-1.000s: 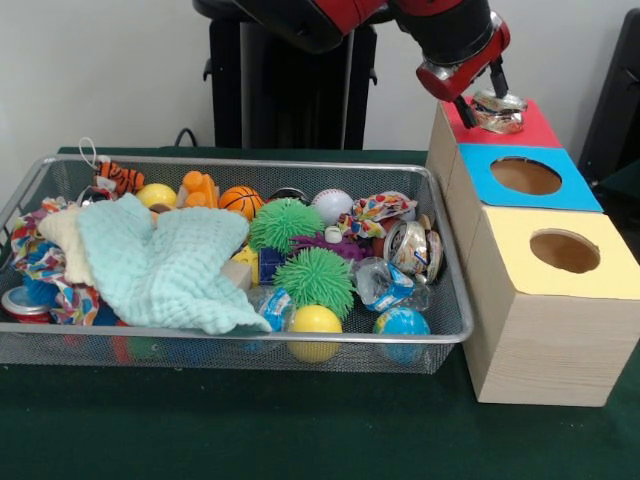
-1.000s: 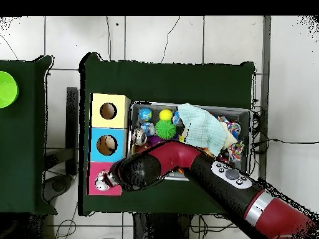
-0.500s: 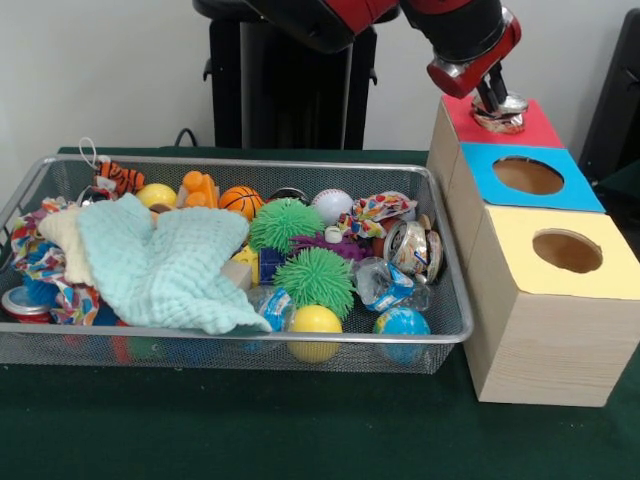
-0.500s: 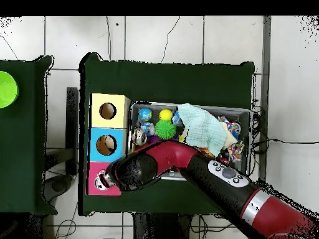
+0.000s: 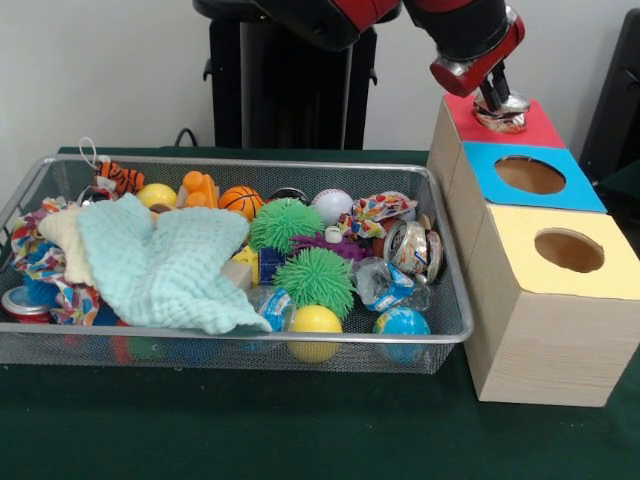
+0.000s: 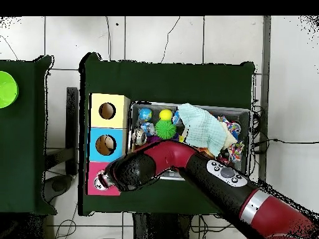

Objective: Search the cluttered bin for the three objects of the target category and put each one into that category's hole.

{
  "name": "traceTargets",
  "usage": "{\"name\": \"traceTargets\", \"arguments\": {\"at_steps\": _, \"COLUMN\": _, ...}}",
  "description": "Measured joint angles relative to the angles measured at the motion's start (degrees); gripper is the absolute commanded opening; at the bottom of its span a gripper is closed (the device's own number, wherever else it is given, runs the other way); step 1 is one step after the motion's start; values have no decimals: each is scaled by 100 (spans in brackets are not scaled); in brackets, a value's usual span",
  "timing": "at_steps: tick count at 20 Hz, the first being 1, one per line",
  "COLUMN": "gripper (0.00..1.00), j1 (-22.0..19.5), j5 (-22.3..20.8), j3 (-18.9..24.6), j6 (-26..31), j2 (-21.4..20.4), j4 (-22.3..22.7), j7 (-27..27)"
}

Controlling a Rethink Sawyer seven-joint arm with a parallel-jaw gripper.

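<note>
My gripper (image 5: 496,103) hangs over the red-topped box (image 5: 526,128) at the far end of the row of boxes. It is shut with nothing between its fingers, their tips against the top of a crushed silver can (image 5: 503,115), which sits on the red top and hides the hole there. In the overhead view the gripper (image 6: 99,182) covers the red box (image 6: 111,187), and the can shows at its tip. Another crushed can (image 5: 410,247) lies at the right end of the wire bin (image 5: 240,340). A red can (image 5: 18,303) lies in the bin's near left corner.
The blue-topped box (image 5: 575,190) and the yellow-topped box (image 5: 520,250) each show an open round hole. The bin also holds a mint cloth (image 5: 160,265), two green spiky balls (image 5: 315,280), small balls, a crushed clear bottle (image 5: 385,283) and patterned fabric.
The gripper has shifted slightly right and settled over the middle of the red top. The bin's contents have not moved.
</note>
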Motion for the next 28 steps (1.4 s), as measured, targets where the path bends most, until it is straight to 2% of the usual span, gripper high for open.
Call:
{"name": "traceTargets", "arguments": {"at_steps": 8, "gripper": 0, "j1": 0, "j5": 22, "j3": 12, "j6": 184, "j2": -126, "j4": 29, "j7": 0}}
{"name": "traceTargets", "arguments": {"at_steps": 18, "gripper": 0, "j1": -409, "j5": 670, "j3": 648, "j6": 1087, "j2": -978, "j4": 243, "j7": 0}}
{"name": "traceTargets", "arguments": {"at_steps": 24, "gripper": 0, "j1": -574, "j5": 794, "j3": 813, "j6": 1324, "j2": -1226, "j4": 244, "j7": 0}}
{"name": "traceTargets", "arguments": {"at_steps": 28, "gripper": 0, "j1": -585, "j5": 787, "j3": 816, "j6": 1327, "j2": -1240, "j4": 245, "j7": 0}}
